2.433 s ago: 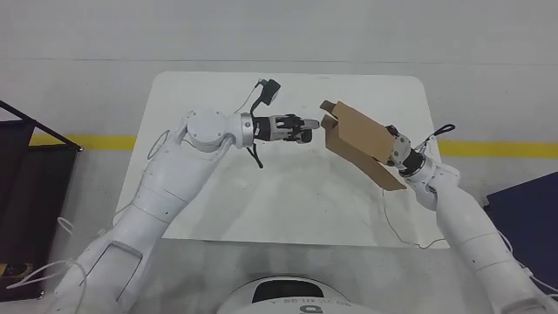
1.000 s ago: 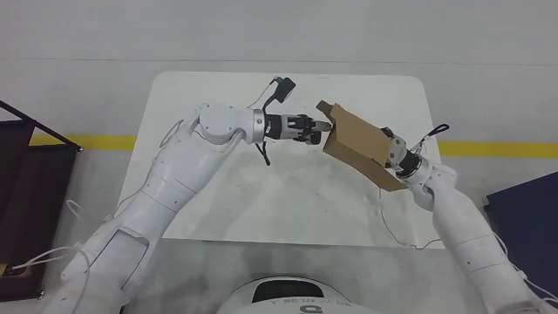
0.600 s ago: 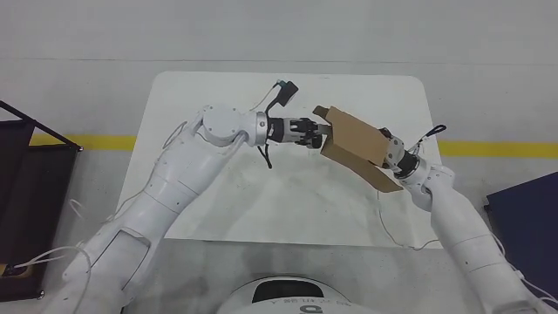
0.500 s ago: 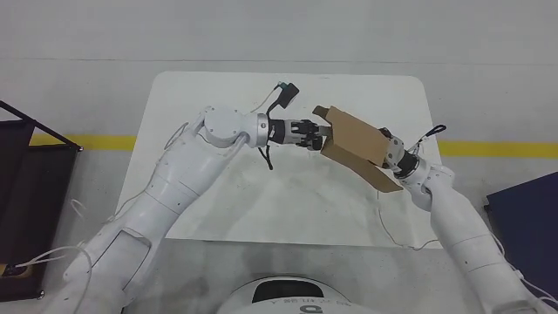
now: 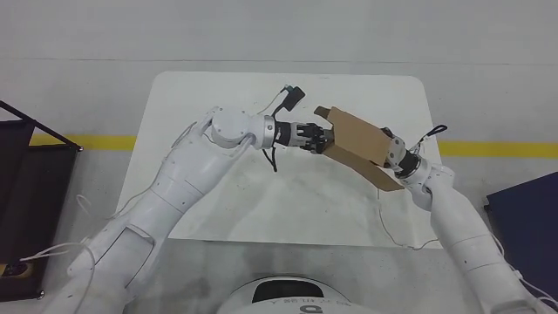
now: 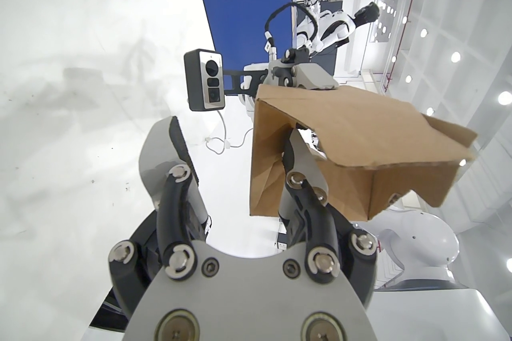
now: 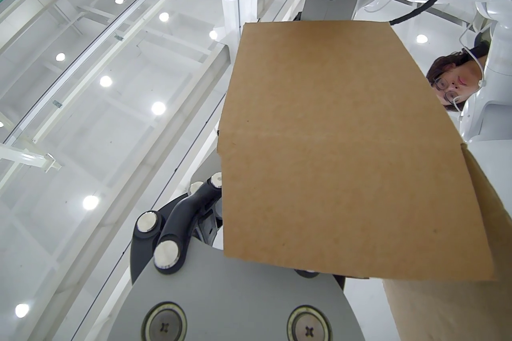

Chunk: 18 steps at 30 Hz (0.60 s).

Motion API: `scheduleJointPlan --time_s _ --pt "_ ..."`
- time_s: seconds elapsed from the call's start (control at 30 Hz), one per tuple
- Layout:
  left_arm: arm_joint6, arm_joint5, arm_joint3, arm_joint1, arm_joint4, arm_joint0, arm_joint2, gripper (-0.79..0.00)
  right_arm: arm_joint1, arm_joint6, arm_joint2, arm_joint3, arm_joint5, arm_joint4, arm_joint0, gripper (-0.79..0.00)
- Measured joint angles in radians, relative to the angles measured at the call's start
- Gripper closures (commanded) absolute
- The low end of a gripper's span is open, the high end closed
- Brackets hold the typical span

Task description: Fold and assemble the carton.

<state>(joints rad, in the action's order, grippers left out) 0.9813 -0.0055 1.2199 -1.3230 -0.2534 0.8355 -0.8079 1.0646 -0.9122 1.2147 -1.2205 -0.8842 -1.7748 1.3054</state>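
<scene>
The brown carton [image 5: 359, 142] is a half-formed sleeve held tilted above the right side of the white table [image 5: 209, 96], its end flaps loose. My right gripper [image 5: 395, 153] is shut on the carton's far lower end, and one panel of the carton [image 7: 332, 146] hides its fingers in the right wrist view. My left gripper [image 5: 321, 135] is at the carton's near open end. It is open [image 6: 234, 130]: a side flap of the carton [image 6: 266, 158] stands between its fingers, with one finger [image 6: 298, 158] reaching inside the box and the other [image 6: 178, 142] outside.
The table's edge runs close under the right arm. A black stand [image 5: 26, 139] is off the table's left side, and a blue panel [image 5: 527, 205] stands beyond its right corner. Bare tabletop lies to the left and front of the carton.
My left gripper has moved right to the carton's open end, and its fingers now straddle a flap. The carton has shifted slightly left in the right gripper.
</scene>
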Motion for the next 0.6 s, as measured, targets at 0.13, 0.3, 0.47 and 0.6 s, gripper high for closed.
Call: scheduleJointPlan --time_s 0.13,0.3,0.47,0.6 --pt "-0.002 -0.005 -0.006 -0.002 -0.003 -0.007 -0.003 -0.388 0.005 -0.005 0.001 0.021 -0.014 -0.015 -0.008 0.0" --pt "-0.005 -0.009 -0.004 0.005 -0.002 -0.01 -0.034 -0.382 0.012 0.008 -0.003 0.05 -0.032 -0.061 -0.021 0.0" --pt "-0.004 -0.003 0.01 0.014 0.0 -0.006 -0.068 -0.403 0.018 0.039 -0.006 0.074 -0.063 -0.141 -0.033 0.0" --pt "-0.004 0.002 0.023 0.019 0.0 -0.005 -0.087 -0.64 0.019 0.041 -0.007 0.075 -0.064 -0.143 -0.034 0.0"
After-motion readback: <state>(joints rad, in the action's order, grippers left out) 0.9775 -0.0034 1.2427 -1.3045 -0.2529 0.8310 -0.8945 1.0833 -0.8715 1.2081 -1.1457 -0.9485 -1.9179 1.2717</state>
